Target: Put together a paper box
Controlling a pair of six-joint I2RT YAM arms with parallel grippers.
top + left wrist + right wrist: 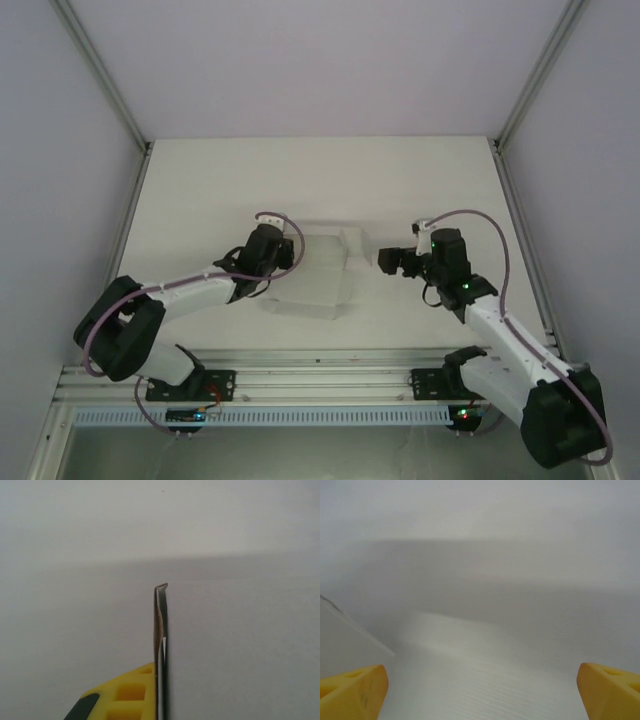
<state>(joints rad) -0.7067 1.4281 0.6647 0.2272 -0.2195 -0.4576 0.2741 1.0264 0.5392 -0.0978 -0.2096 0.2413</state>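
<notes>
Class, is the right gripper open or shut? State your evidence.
Open. In the right wrist view, the right gripper's two yellow fingertips sit far apart at opposite edges, with a wide gap between them.

Nothing legible anywhere: no text, no labels, no brand marks, no numbers, no signs to be read.

A robotics lab test cell: a white tabletop (320,180) boxed in by plain panels (320,60) and aluminium profile posts (100,70), an aluminium mounting rail (320,385) along its near edge.
</notes>
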